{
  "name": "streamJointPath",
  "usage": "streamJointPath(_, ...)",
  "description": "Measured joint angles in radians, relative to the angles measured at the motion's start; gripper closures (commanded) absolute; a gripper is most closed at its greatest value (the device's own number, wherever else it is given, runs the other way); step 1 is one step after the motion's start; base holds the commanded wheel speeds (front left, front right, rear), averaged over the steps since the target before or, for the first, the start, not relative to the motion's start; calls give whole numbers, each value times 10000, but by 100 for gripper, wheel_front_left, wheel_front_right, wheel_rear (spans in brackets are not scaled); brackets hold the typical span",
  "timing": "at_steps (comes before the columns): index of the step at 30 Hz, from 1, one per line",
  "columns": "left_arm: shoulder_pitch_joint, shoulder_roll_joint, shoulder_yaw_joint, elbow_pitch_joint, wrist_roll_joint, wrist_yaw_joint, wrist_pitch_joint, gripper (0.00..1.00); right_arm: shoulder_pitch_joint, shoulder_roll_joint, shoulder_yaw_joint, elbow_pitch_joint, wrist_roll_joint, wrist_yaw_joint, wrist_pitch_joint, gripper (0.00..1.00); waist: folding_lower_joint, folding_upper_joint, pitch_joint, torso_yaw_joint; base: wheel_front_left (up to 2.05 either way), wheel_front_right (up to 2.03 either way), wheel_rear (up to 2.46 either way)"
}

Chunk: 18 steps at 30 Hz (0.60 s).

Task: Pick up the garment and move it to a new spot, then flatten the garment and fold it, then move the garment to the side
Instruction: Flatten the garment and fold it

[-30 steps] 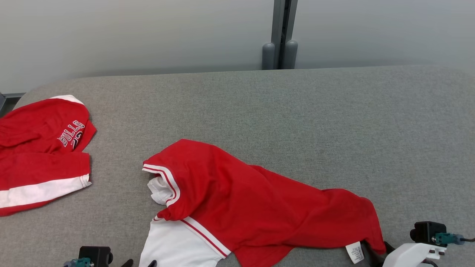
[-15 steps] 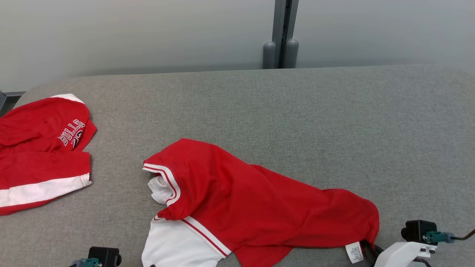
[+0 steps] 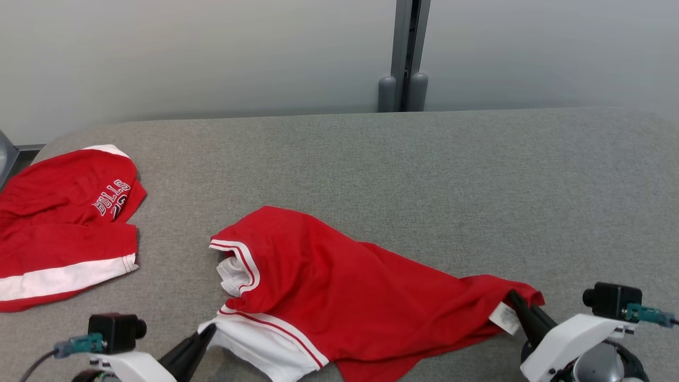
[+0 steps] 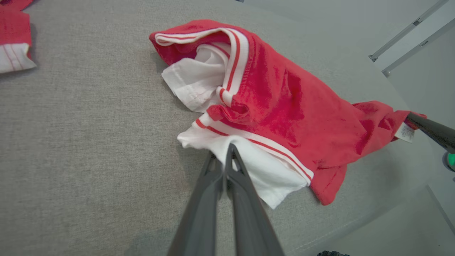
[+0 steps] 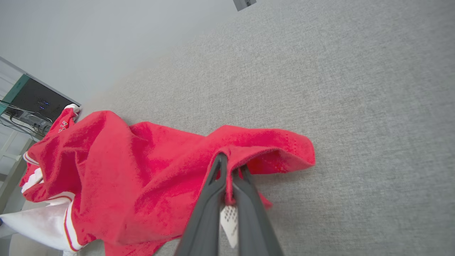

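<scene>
Garment (image 3: 339, 286) sprawls along the near edge of the table (image 3: 424, 159), long axis left to right, left gripper (image 3: 211, 328) pinched shut on its white corner, right gripper (image 3: 513, 295) clamped on the tagged red end

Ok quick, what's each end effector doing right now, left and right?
Left end effector: closed on a white corner of the garment.
Right end effector: closed on its red edge by the label.

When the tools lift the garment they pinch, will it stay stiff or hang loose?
Probably loose: the garment lies in soft folds between the left tool and right tool. Likely light, as the cloth looks thin.
</scene>
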Motion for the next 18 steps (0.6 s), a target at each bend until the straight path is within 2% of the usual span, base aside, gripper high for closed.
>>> streamJointPath(8,-1522,924,422,-1106,-301,-29,173,100,-1267,-295,238,-961,558,0,-380,100,0,0,119,-98,0,0,0)
streamJointPath(12,-3442,1482,430,-857,-313,-42,-23,100,-2737,-470,552,-491,848,0,-700,100,0,0,517,-174,0,0,0)
streamJointPath(18,-6230,2301,-445,35,-554,-44,-523,100,-4920,-439,993,349,1390,0,-1037,100,0,0,1296,-229,0,0,0)
